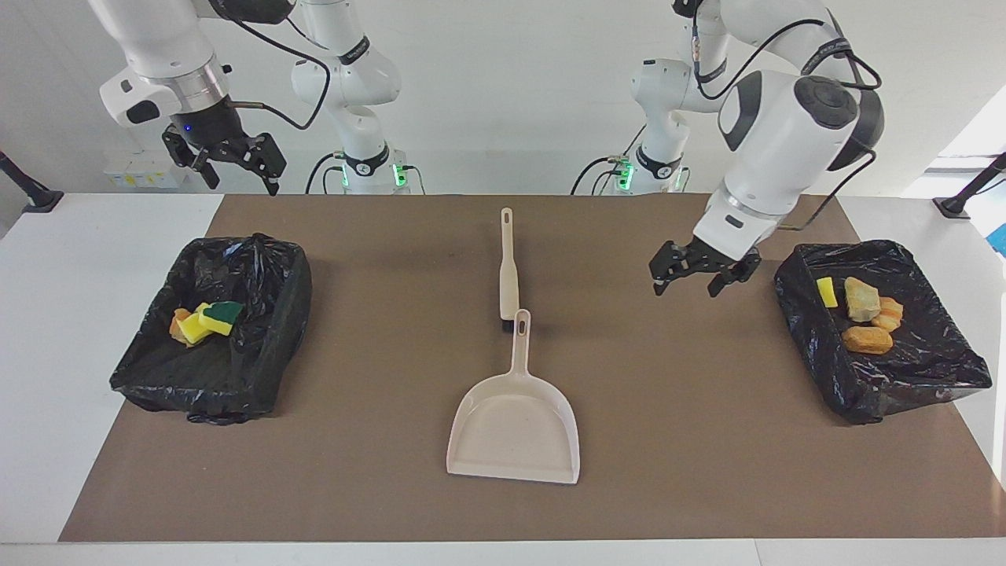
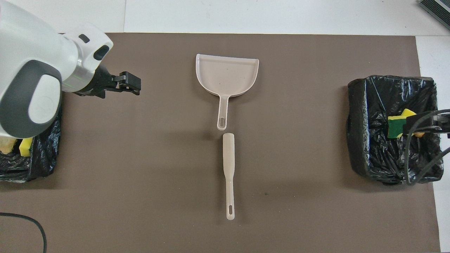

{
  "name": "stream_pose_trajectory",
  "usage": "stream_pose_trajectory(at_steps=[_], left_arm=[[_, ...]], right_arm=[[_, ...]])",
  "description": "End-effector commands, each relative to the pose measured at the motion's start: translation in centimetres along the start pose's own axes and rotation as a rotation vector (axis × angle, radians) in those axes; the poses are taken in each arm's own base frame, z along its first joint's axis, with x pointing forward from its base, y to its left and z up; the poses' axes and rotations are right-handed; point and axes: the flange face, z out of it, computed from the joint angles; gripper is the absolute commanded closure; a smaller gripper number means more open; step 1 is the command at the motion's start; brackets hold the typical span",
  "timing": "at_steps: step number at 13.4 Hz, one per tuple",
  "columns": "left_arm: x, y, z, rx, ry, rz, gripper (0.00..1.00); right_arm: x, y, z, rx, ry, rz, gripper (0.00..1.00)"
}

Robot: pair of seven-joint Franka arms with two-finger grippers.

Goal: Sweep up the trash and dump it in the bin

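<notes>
The trash lies in two black-lined bins. Yellow and green sponge pieces with an orange lump [image 1: 203, 321] sit in the bin [image 1: 267, 369] at the right arm's end, and the green-backed sponge [image 2: 396, 125] shows from above. A yellow sponge, a pale chunk and orange lumps [image 1: 864, 314] lie in the bin [image 1: 809, 338] at the left arm's end. My left gripper [image 1: 695, 275] [image 2: 135, 83] hangs open and empty over the mat beside that bin. My right gripper [image 1: 229, 161] waits open, raised above the bin at the right arm's end.
A beige dustpan [image 1: 515, 428] [image 2: 226, 73] lies flat mid-table, its handle pointing toward the robots. A beige brush [image 1: 508, 267] [image 2: 228, 168] lies in line with it, nearer to the robots. A brown mat [image 1: 393, 472] covers the table.
</notes>
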Motion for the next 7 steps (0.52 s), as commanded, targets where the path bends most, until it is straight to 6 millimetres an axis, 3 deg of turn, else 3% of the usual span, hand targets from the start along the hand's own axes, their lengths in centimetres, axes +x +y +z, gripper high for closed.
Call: stream_pose_trajectory(at_steps=[1, 2, 3, 7], left_arm=[[-1.1, -3.4, -1.1, 0.003, -0.051, 0.074, 0.0], [-1.4, -6.5, -2.2, 0.002, -0.065, 0.081, 0.0], [-2.4, -7.7, -3.1, 0.0, -0.084, 0.108, 0.0], [-5.0, -9.2, -6.7, 0.057, -0.036, 0.112, 0.0]], right_arm=[[-0.7, 0.1, -0.1, 0.02, -0.003, -0.027, 0.0], [-0.7, 0.1, -0.1, 0.021, -0.004, -0.027, 0.0], [-0.7, 0.1, -0.1, 0.02, -0.003, -0.027, 0.0], [-0.7, 0.1, -0.1, 0.02, -0.003, -0.027, 0.0]])
